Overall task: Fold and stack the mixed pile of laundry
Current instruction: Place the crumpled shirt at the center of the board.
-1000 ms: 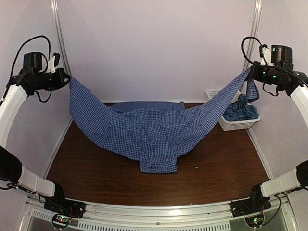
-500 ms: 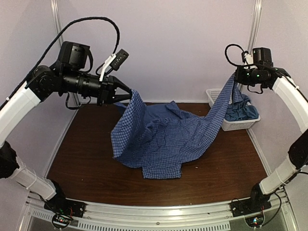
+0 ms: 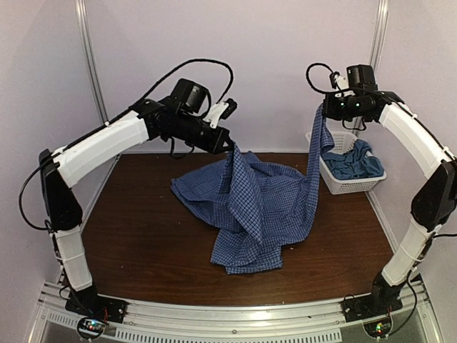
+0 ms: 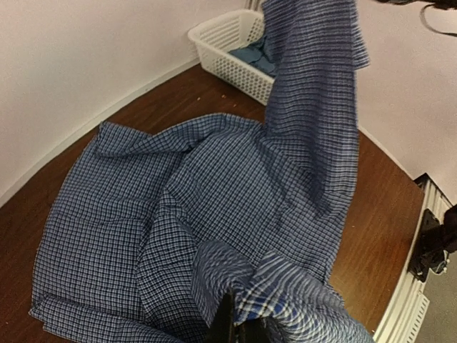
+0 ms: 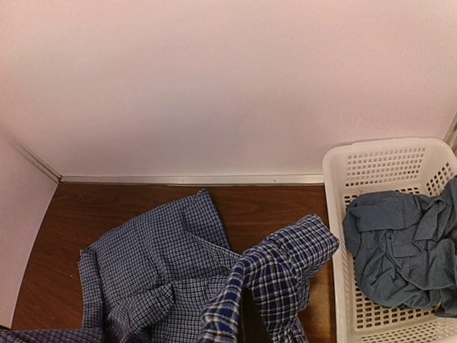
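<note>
Both arms are raised over the table [image 3: 136, 236], and each has hold of the same checked shirt [image 3: 250, 207].

The left gripper [image 3: 228, 145] reaches in from the left toward the middle. Its jaws are pinched tight on a bunched bit of the blue-and-white cloth. From that pinch the fabric drops in a narrow fold to the rest of the shirt below. In the left wrist view the cloth is gathered right at the jaws.

The right gripper [image 3: 323, 111] is up high near the back wall [image 3: 271, 64], above the near-left corner of the basket [image 3: 353, 184]. It is clamped just as tight on another edge of the shirt. A long strip of cloth hangs straight down from it, just beside the basket's left side, and joins the heap on the table.

Most of the shirt lies crumpled on the dark wood around the middle of the table. It spreads leftward at the back, and one flat end points toward the near edge.

The t-shirt [image 3: 351, 161] sits rumpled inside the white basket, at the back right of the table against the wall, apart from both grippers.
</note>
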`<action>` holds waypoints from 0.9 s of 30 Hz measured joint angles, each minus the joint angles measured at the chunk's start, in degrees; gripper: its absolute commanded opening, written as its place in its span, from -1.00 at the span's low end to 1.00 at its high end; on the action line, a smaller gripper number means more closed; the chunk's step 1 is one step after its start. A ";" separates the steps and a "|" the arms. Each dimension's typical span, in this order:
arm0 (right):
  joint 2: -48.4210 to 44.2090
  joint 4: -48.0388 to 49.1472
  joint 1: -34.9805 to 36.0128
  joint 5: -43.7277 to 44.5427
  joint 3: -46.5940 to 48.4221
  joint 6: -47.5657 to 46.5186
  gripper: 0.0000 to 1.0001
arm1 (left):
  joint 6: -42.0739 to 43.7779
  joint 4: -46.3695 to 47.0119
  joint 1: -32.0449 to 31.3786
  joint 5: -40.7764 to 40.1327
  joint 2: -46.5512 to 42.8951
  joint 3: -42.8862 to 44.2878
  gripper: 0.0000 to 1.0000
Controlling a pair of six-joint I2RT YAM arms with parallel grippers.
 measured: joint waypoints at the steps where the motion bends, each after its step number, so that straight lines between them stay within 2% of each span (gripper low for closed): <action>1: 1.20 0.00 0.44 -0.09 1.92 -0.04 -0.78 | -1.05 0.13 0.87 -0.22 2.62 0.61 -1.00; 2: 2.54 -0.04 1.05 -0.13 3.76 -0.22 -0.49 | -2.12 0.17 1.88 -0.22 5.27 1.20 -0.83; 3: 3.98 -0.20 1.97 -0.22 5.44 -0.42 -0.16 | -3.28 0.48 3.10 0.20 7.76 1.49 -0.57; 5: 6.78 -0.35 4.42 -0.20 7.43 -0.94 0.35 | -5.44 1.36 6.16 1.86 11.78 1.44 -0.14; 7: 8.57 -0.68 7.26 0.22 7.13 -1.55 0.62 | -7.15 3.08 9.53 3.48 13.68 -0.26 0.08; 10: 8.61 -1.20 11.47 0.57 1.64 -2.32 0.84 | -9.97 5.75 15.85 4.55 13.42 -5.73 0.20; 14: 5.38 -1.40 14.36 1.36 -8.83 -1.97 0.90 | -12.37 9.03 23.15 4.39 12.00 -13.84 0.23; 17: 2.01 -1.31 15.74 2.64 -15.47 -1.46 0.75 | -13.25 9.53 26.18 3.96 12.31 -16.50 0.21; 20: -2.47 -0.20 18.84 3.56 -22.38 -0.09 0.63 | -13.44 10.19 26.84 3.56 14.03 -15.78 0.16; 23: -6.10 2.19 24.90 3.32 -28.83 2.64 0.57 | -13.46 10.86 26.25 3.43 17.81 -12.76 0.16; 25: -6.84 4.15 28.37 3.13 -32.11 4.52 0.55 | -13.46 10.93 25.97 3.41 20.35 -10.80 0.20; 27: -6.78 7.02 32.35 3.04 -35.98 7.34 0.53 | -13.46 10.78 25.79 3.45 23.15 -8.41 0.35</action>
